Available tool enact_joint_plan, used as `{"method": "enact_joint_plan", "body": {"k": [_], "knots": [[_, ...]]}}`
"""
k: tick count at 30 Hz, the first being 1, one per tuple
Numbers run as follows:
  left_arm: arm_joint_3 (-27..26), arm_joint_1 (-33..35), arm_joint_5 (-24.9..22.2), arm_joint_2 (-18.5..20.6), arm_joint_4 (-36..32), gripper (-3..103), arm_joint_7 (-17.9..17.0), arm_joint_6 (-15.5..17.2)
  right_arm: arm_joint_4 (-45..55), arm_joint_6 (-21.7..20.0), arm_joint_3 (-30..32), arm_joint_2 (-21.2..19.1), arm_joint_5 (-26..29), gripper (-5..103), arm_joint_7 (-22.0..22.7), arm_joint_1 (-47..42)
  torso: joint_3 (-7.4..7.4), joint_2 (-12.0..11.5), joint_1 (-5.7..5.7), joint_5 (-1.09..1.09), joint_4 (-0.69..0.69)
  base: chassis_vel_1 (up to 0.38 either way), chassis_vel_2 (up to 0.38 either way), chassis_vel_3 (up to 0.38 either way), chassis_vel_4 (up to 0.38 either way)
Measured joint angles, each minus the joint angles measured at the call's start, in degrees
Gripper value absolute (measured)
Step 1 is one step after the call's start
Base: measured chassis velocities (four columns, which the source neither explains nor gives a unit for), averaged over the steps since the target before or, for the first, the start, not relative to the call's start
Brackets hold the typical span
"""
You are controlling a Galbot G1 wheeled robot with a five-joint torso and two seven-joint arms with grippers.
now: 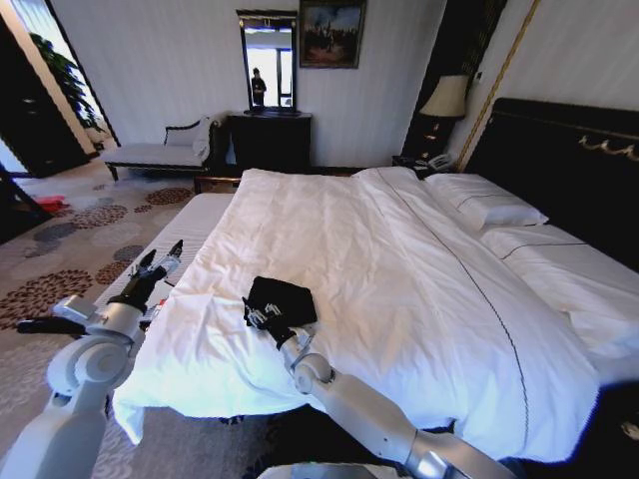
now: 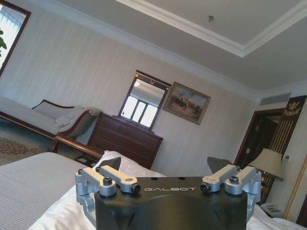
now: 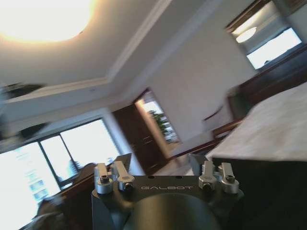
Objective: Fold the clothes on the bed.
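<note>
The clothes (image 1: 284, 296) are a small black bundle lying on the white duvet of the bed (image 1: 399, 269), toward its near left part. My right gripper (image 1: 262, 315) is moving at the bundle's near left edge, touching or just beside it. In the right wrist view the right gripper (image 3: 160, 162) is open with nothing between its fingers, and the black fabric (image 3: 268, 191) lies close alongside. My left gripper (image 1: 161, 259) hovers open over the bed's left edge, apart from the clothes. In the left wrist view the left gripper (image 2: 165, 165) shows spread fingers and an empty gap.
Pillows (image 1: 489, 205) and the dark headboard (image 1: 569, 165) are at the right. A grey striped bench (image 1: 185, 228) runs along the bed's left side. Beyond stand a chaise (image 1: 155, 152), a dark dresser (image 1: 270, 140) and a lamp (image 1: 446, 97). Patterned carpet (image 1: 70, 249) is on the left.
</note>
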Motion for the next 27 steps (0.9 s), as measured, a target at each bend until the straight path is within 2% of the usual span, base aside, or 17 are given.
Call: {"method": "enact_joint_plan", "body": {"k": [1,2,4,6,7,8,9,11,13,23,27], "knots": [[0.0,0.0,0.0,0.0,0.0,100,0.0,0.0,0.0,0.0,0.0,0.0,0.0,65,0.0,0.0,0.00,0.0,0.00,0.00,0.00,0.000,0.000,0.000,0.000],[0.0,0.0,0.1,0.0,0.0,100,0.0,0.0,-0.9,-0.1,0.4,0.4,0.2,71,1.5,0.6,0.00,0.0,0.00,0.00,0.00,0.000,0.000,0.000,0.000],[0.1,0.0,0.3,-0.2,0.0,100,0.0,-0.1,-4.3,-1.5,1.6,2.0,2.7,82,6.6,2.8,0.01,0.0,0.00,0.00,0.00,0.000,0.000,0.000,0.000],[0.1,0.0,0.4,-0.2,0.0,100,0.0,-0.1,-4.9,-1.8,1.8,2.3,3.7,82,7.6,3.3,0.00,0.0,0.00,0.00,0.00,0.000,0.000,0.000,0.000],[0.1,0.0,0.5,-0.2,0.0,100,0.0,-0.1,-6.4,-2.3,2.2,3.2,6.0,92,8.9,4.2,0.01,0.0,0.00,0.00,0.00,0.000,0.000,0.000,0.000],[0.1,0.0,0.6,-0.1,0.0,100,0.1,-0.1,-7.5,-2.5,2.4,3.9,7.1,92,9.3,4.9,0.00,0.0,0.00,0.00,0.00,0.000,0.000,0.000,0.000],[0.1,0.0,0.6,-0.1,0.0,100,0.1,-0.1,-7.5,-2.5,2.4,3.9,7.1,92,9.3,4.9,0.00,0.0,0.00,0.00,0.00,0.000,0.000,0.000,0.000],[0.0,0.0,0.8,-0.1,0.1,100,0.1,-0.2,-9.0,-2.7,2.6,4.6,7.8,99,9.2,5.7,0.00,0.0,0.00,0.00,0.00,0.000,0.000,0.000,0.000],[-0.3,0.2,0.8,0.1,0.1,100,0.1,-0.2,-11.6,-3.0,2.5,6.2,8.9,100,8.4,6.9,0.00,0.0,0.00,0.00,0.00,0.000,0.000,0.000,0.000],[-1.4,1.2,1.1,0.2,-0.2,100,0.1,-0.3,-16.4,-3.3,-1.2,10.2,8.4,100,3.6,7.7,0.00,0.0,0.00,-0.01,0.00,0.000,0.000,0.000,0.000],[-2.2,2.2,1.1,0.1,-1.2,100,0.1,-0.3,-22.1,-3.5,-2.9,13.2,7.2,100,1.5,8.4,0.00,0.0,-0.01,-0.01,0.01,0.000,0.000,0.000,0.000]]}}
